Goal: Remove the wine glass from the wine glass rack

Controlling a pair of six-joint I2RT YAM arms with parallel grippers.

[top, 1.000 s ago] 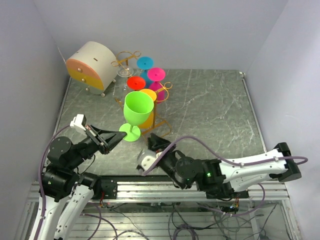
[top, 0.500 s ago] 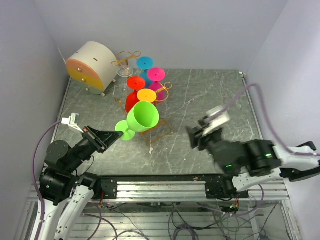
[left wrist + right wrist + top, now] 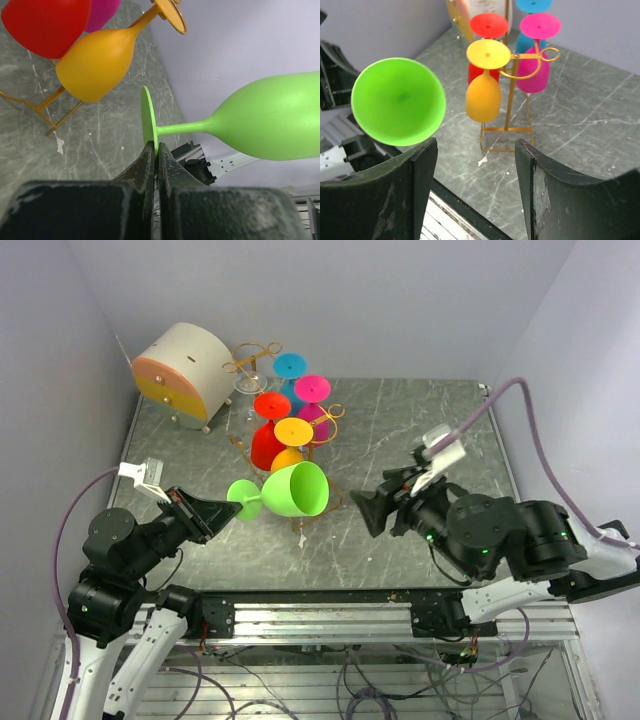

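A green wine glass (image 3: pixel 295 490) hangs on its side in the air, clear of the wine glass rack (image 3: pixel 330 411), with its bowl mouth towards the right arm. My left gripper (image 3: pixel 222 512) is shut on the rim of the glass's foot (image 3: pixel 148 120), and the stem and bowl (image 3: pixel 270 120) stretch away to the right. The gold wire rack (image 3: pixel 510 90) still carries several coloured glasses upside down, with an orange one (image 3: pixel 482 97) nearest. My right gripper (image 3: pixel 380 498) stands open and empty to the right of the green bowl (image 3: pixel 397 100), facing it and not touching it.
A round white-and-orange drawer box (image 3: pixel 180 370) sits at the back left beside the rack. Walls close in the table on the left, back and right. The metal rail (image 3: pixel 320 615) with the arm bases runs along the near edge.
The left gripper has turned the green glass, swinging its bowl towards the right. The right arm swung from the near middle to the right and opened its jaws.
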